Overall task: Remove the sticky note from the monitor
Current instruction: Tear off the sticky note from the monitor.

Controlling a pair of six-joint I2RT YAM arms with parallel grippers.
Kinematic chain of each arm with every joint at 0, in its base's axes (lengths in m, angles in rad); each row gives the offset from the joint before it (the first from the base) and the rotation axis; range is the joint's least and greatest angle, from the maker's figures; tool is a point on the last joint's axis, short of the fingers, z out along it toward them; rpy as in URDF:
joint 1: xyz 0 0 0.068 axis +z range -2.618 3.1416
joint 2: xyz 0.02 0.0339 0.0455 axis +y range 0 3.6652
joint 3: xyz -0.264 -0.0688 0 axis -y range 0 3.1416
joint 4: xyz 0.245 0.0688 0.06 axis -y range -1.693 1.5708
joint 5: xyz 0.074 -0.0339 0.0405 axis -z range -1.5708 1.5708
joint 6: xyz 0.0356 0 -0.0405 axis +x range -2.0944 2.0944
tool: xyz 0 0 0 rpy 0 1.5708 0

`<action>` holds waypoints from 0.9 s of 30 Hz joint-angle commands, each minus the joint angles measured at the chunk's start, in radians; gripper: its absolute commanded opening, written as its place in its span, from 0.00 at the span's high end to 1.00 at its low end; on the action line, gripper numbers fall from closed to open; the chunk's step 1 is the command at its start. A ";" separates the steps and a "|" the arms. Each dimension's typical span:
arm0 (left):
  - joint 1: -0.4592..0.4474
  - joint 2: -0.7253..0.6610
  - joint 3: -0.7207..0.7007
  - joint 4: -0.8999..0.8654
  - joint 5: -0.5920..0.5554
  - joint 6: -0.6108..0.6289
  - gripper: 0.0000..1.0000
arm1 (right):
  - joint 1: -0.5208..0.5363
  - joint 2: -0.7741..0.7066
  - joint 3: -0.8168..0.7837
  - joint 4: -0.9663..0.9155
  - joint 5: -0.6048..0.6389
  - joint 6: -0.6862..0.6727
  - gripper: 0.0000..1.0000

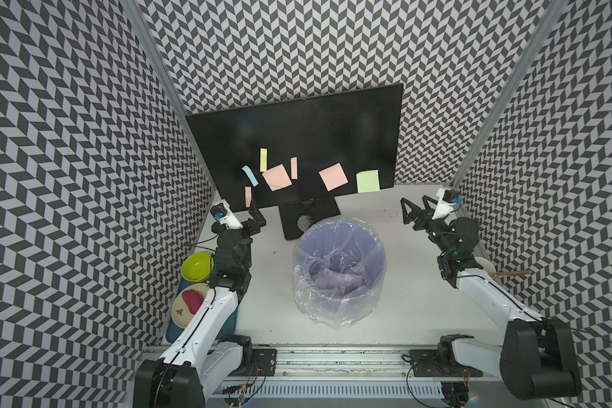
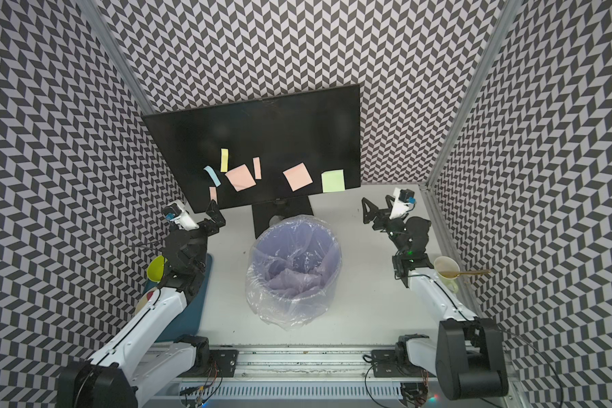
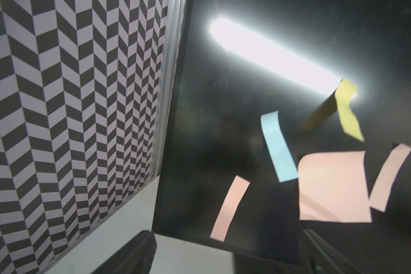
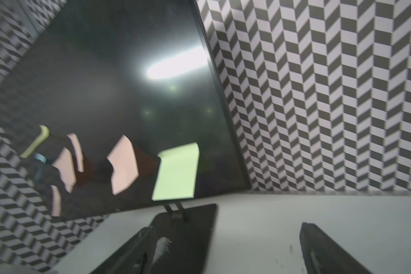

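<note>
While both my claws stand released and empty, the monitor (image 1: 297, 141) stands at the back of the desk (image 1: 403, 300), seven sticky notes (image 1: 277, 177) stuck across its lower screen. My left claw (image 1: 253, 212) hovers by its lower left corner, just beside a narrow pink note (image 1: 248, 196); my right claw (image 1: 414, 202) is off its right edge. A lined bin (image 1: 382, 254) stands in front.

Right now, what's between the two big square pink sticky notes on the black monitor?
A narrow pink paper strip hangs between them, seen in both top views.
</note>
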 commanded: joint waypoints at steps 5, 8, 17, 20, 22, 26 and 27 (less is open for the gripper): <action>-0.004 0.004 0.224 -0.317 0.280 -0.089 0.00 | 0.076 0.129 0.137 -0.041 -0.142 0.281 0.07; -0.005 0.038 0.294 -0.366 0.421 -0.093 0.00 | 0.102 0.199 0.194 -0.015 -0.157 0.349 0.11; -0.007 0.128 0.368 -0.353 0.651 -0.141 0.00 | 0.146 0.376 0.307 0.043 -0.144 0.448 0.23; -0.011 0.145 0.362 -0.317 0.683 -0.165 0.00 | 0.156 0.412 0.332 0.056 -0.142 0.464 0.26; -0.017 0.154 0.367 -0.309 0.688 -0.170 0.00 | 0.160 0.428 0.337 0.073 -0.145 0.475 0.31; -0.024 0.162 0.361 -0.293 0.683 -0.178 0.00 | 0.160 0.452 0.346 0.088 -0.152 0.486 0.43; -0.025 0.165 0.360 -0.287 0.685 -0.183 0.00 | 0.160 0.456 0.348 0.092 -0.154 0.491 0.47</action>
